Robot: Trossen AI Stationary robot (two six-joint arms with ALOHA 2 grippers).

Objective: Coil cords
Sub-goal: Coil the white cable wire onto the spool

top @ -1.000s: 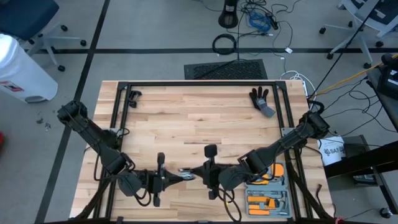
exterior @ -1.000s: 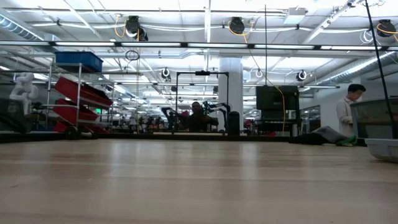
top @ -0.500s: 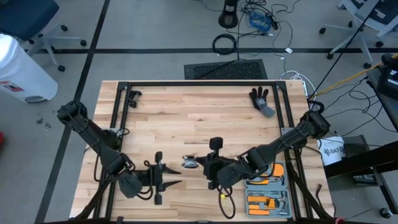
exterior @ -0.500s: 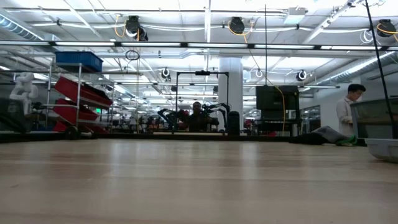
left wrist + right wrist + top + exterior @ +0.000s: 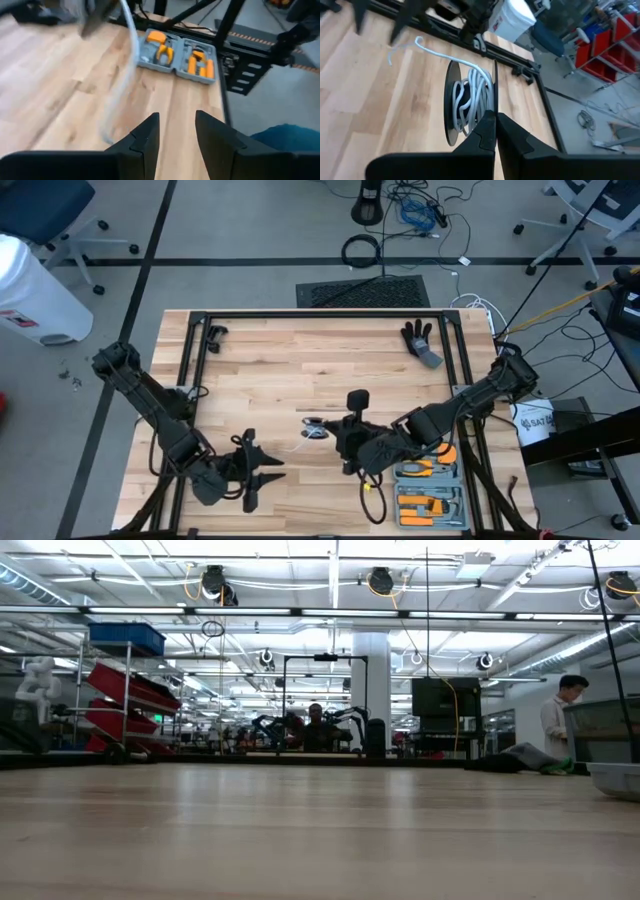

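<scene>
A black reel (image 5: 451, 107) with white cord (image 5: 472, 97) wound on it hangs above the table's near middle, with my right gripper (image 5: 335, 431) shut on it. In the high view the reel (image 5: 316, 427) sits just left of the fingers. The cord's loose end (image 5: 405, 45) sticks out from the reel, curled, in the air. In the left wrist view the same cord (image 5: 120, 85) is a blurred white strand. My left gripper (image 5: 270, 469) stands open to the near left of the reel, nothing between its fingers (image 5: 150, 132). The low view shows neither gripper. My right gripper pinches the rim of one of the reel's black side discs (image 5: 493, 87) between its two shut fingers. The fingers come from the table's right, slanting down. The reel is lifted clear of the table, standing on edge, its loose cord end slack.
A grey case of orange tools (image 5: 430, 480) lies open at the near right, close under the right arm. A black glove (image 5: 420, 338) lies at the far right and a small black piece (image 5: 213, 335) at the far left. A black frame rail (image 5: 320, 315) borders the table.
My left gripper has opened and let go of the cord's end, rolled about its own axis and drawn back a little toward the near left. My right gripper has carried the reel toward the far edge and slightly right; the freed cord end now hangs loose.
</scene>
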